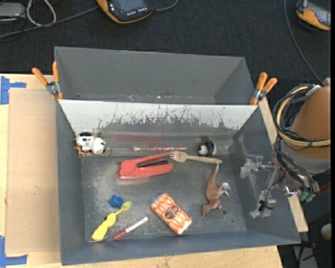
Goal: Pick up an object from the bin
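Brown toy animal [213,195], lying flat, right side.

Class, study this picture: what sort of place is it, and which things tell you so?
Probably a robotics lab: a robot gripper hangs in a grey metal bin of oddments like a red stapler, with cables beyond.

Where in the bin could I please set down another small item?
Bare floor lies between the red stapler, orange packet and brown toy animal, and left of the stapler below the toy cow. Crowded: the bottom-left corner around the yellow toy and blue cap.
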Tool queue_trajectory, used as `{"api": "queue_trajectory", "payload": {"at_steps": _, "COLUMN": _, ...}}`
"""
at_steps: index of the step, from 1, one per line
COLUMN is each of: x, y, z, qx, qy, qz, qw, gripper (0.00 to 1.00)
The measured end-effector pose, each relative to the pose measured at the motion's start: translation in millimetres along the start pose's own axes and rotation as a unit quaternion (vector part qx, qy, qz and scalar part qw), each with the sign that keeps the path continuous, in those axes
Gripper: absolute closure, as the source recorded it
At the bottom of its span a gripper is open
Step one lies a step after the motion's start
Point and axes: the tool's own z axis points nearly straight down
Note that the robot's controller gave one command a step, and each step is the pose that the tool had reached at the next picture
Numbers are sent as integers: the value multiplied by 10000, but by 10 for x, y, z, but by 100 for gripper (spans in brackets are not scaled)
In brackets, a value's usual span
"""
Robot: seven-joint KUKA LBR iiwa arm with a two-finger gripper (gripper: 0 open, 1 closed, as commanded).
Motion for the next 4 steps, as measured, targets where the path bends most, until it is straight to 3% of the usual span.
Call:
{"api": "queue_trajectory", "payload": {"at_steps": 1, "x": -17, "y": 8, "z": -42, "qx": 7, "qy": -39, "qz": -23, "qw": 10000, "gripper": 0}}
{"api": "queue_trajectory", "payload": {"at_steps": 2, "x": 35, "y": 362, "z": 428, "qx": -2, "qy": -23, "qz": 298, "qw": 9996, "gripper": 0}}
{"api": "queue_trajectory", "payload": {"at_steps": 3, "x": -61, "y": 385, "z": 1138, "qx": 11, "qy": -77, "qz": 493, "qw": 9988, "gripper": 0}}
{"api": "queue_trajectory", "payload": {"at_steps": 4, "x": 14, "y": 677, "z": 1216, "qx": 5, "qy": -43, "qz": 341, "qw": 9994, "gripper": 0}}
